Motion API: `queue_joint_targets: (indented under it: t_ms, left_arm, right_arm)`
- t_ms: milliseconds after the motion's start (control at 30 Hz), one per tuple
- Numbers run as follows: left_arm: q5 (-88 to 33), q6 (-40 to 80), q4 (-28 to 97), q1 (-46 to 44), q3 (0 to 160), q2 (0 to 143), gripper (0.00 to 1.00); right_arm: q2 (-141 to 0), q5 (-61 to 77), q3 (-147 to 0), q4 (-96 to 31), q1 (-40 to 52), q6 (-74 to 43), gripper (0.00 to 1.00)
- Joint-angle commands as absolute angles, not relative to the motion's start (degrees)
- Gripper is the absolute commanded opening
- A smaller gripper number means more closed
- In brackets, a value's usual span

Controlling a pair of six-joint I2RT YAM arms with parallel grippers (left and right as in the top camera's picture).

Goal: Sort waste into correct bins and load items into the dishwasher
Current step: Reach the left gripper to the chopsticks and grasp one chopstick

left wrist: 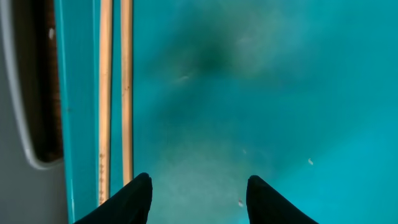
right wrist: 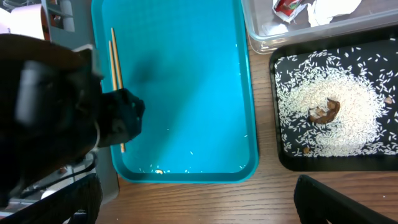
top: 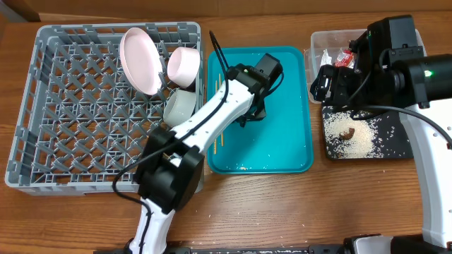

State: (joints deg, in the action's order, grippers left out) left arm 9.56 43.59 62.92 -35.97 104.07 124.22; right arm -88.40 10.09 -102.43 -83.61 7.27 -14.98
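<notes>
My left gripper (top: pixel 256 113) (left wrist: pixel 199 196) is open and empty, just above the floor of the teal tray (top: pixel 282 141). Two wooden chopsticks (top: pixel 219 134) (left wrist: pixel 115 93) (right wrist: pixel 115 56) lie along the tray's left edge, left of its fingers. My right gripper (top: pixel 332 85) (right wrist: pixel 199 205) is wide open and empty, held high. The clear tub (top: pixel 318 42) (right wrist: pixel 261 37) holds the red-and-white wrapper (top: pixel 344 58) (right wrist: pixel 287 6) and crumpled paper (right wrist: pixel 329 7). The black tray (top: pixel 402 144) (right wrist: pixel 286 158) holds rice (right wrist: pixel 348 118) and a brown lump (top: pixel 345 132) (right wrist: pixel 324 111).
The grey dish rack (top: pixel 70 106) at the left holds a pink plate (top: pixel 140 60), a pink bowl (top: pixel 183 65) and a pale cup (top: pixel 180 106) near its right wall. A few rice grains (right wrist: pixel 186 168) lie along the teal tray's front edge.
</notes>
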Motion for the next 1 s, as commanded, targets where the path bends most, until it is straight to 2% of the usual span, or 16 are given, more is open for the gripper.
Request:
queue_joint_targets:
  t_ms: [0, 200, 367, 700, 967]
  left_arm:
    - [9.6, 45.4, 62.8, -34.3, 103.6, 126.0, 0.5]
    - [9.1, 44.8, 62.4, -31.0, 103.6, 126.2, 0.52]
    - [6.1, 39.8, 59.7, -30.3, 103.5, 126.3, 0.49]
    - [10.2, 37.2, 59.0, -28.8, 100.8, 126.3, 0.5]
    - [10.2, 31.1, 52.2, -28.8, 96.1, 126.3, 0.49]
  right_arm:
    - [-87.7, 9.9, -103.1, -83.5, 7.3, -14.9, 1.0]
    - [-87.7, 9.9, -103.1, -83.5, 7.3, -14.9, 1.0]
    - [-87.7, 9.9, -103.1, -83.4, 7.3, -14.9, 1.0]
    - [-87.7, 9.9, -103.1, -83.5, 7.3, -14.9, 1.0]
    - [-87.7, 9.9, -103.1, -83.5, 7.3, -14.9, 1.0]
